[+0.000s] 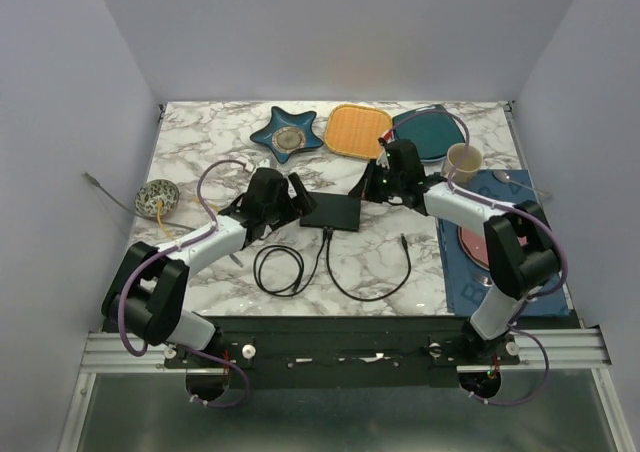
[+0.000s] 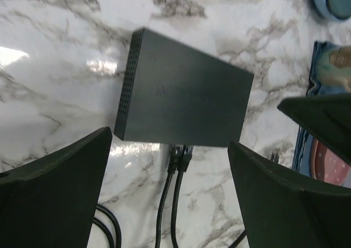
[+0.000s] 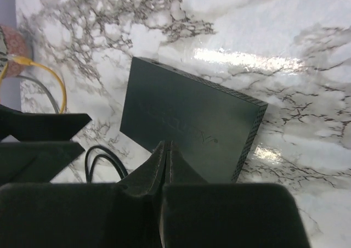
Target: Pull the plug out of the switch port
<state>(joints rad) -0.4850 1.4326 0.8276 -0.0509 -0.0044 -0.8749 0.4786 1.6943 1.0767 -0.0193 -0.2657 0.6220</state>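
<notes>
The switch (image 1: 335, 210) is a flat matte black box lying on the marble, also in the left wrist view (image 2: 184, 94) and the right wrist view (image 3: 186, 122). Two black plugs (image 2: 180, 157) sit side by side in its near edge (image 1: 326, 232), their cables running toward me. My left gripper (image 2: 169, 139) is open, its fingers (image 2: 55, 187) spread wide, just left of the switch (image 1: 288, 200). My right gripper (image 3: 166, 145) is shut with nothing in it, its tip over the switch's top near the far right corner (image 1: 372, 184).
Black cable (image 1: 280, 269) loops in front of the switch, and a loose cable end (image 1: 402, 240) lies to the right. At the back are a blue star dish (image 1: 287, 134), an orange plate (image 1: 357, 130), a teal plate (image 1: 432, 134) and a cup (image 1: 464, 160). A patterned bowl (image 1: 157, 196) sits left, a blue mat (image 1: 500, 262) right.
</notes>
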